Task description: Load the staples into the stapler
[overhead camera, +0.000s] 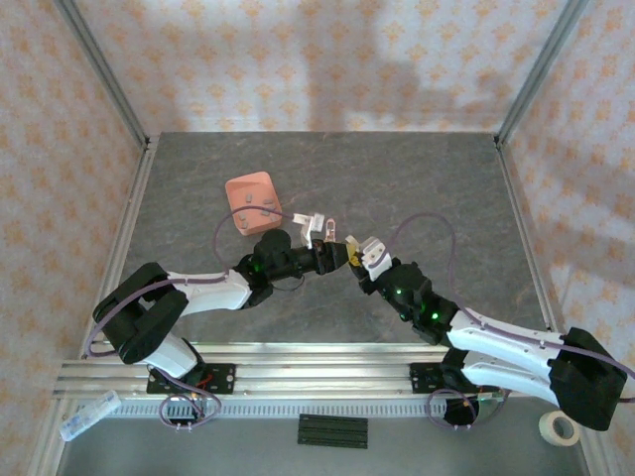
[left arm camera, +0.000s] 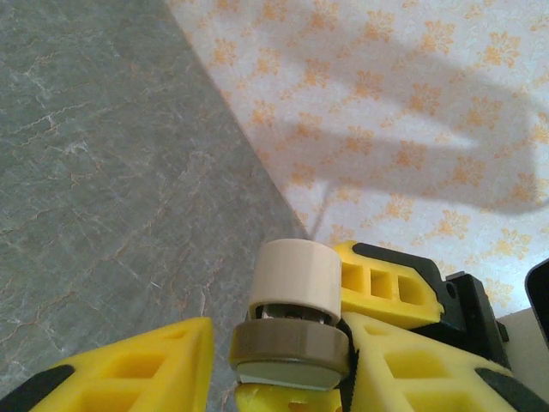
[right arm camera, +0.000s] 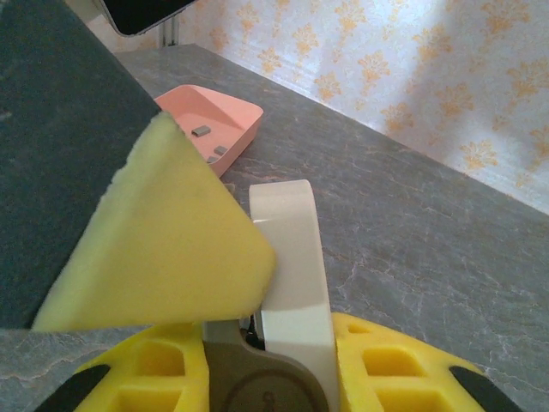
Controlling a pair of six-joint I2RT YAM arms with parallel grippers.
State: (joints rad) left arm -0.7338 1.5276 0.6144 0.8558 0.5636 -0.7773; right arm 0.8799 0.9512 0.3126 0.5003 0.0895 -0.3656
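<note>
Left wrist: the stapler (left arm camera: 292, 287) end-on between the fingers of the left gripper (left arm camera: 283, 348), touching one pad, a sliver off the other; cannot tell whether gripped; right wrist: right gripper (right arm camera: 274, 365) clamped on the stapler's base, a left finger against its cream top; the staples (right arm camera: 211, 142) in the tray (right arm camera: 244, 116) beyond the fingertips; overhead: both grippers tip to tip, tray well back and to the left of the left fingers.

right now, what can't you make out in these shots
1. The stapler: loaded or not; tiny in the top view, seen from outside in both wrist views.
2. The staples count: right wrist view, a yellow finger covers part of the tray; top view too small.
3. The left hand grip: left wrist view, bottom edge cuts off the contact.
</note>
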